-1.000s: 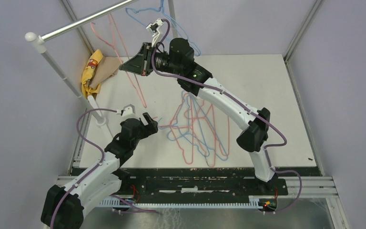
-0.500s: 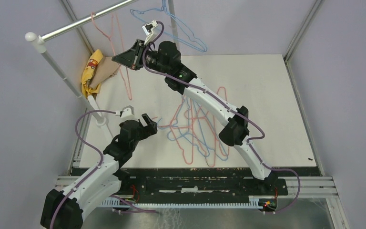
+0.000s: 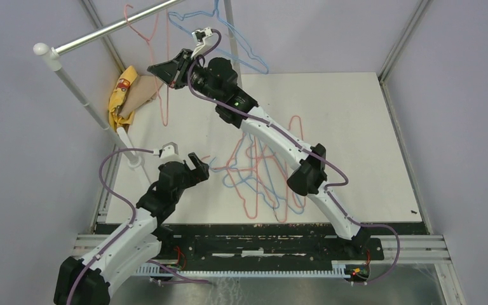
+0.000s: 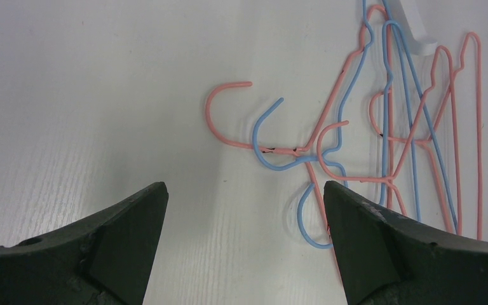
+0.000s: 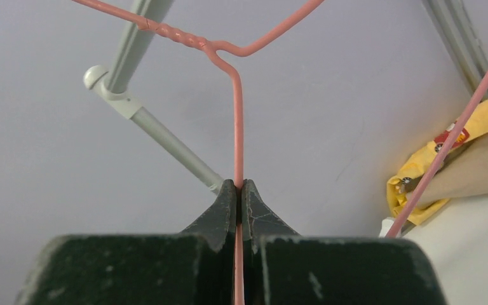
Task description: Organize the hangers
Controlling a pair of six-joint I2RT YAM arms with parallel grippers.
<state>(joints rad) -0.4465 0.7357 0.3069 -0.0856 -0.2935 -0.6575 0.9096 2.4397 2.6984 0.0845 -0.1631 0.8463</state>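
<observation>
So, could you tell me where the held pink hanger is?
Top view, upper left: pink hanger clamped in the right gripper by the silver rail.

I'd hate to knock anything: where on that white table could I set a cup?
The white table is bare on its right side, between the pile of pink and blue wire hangers and the edge. Crowded: that middle pile, and the back left corner with a yellow cloth bundle, white pole and a pink wire hanger in the right arm's jaws.
</observation>
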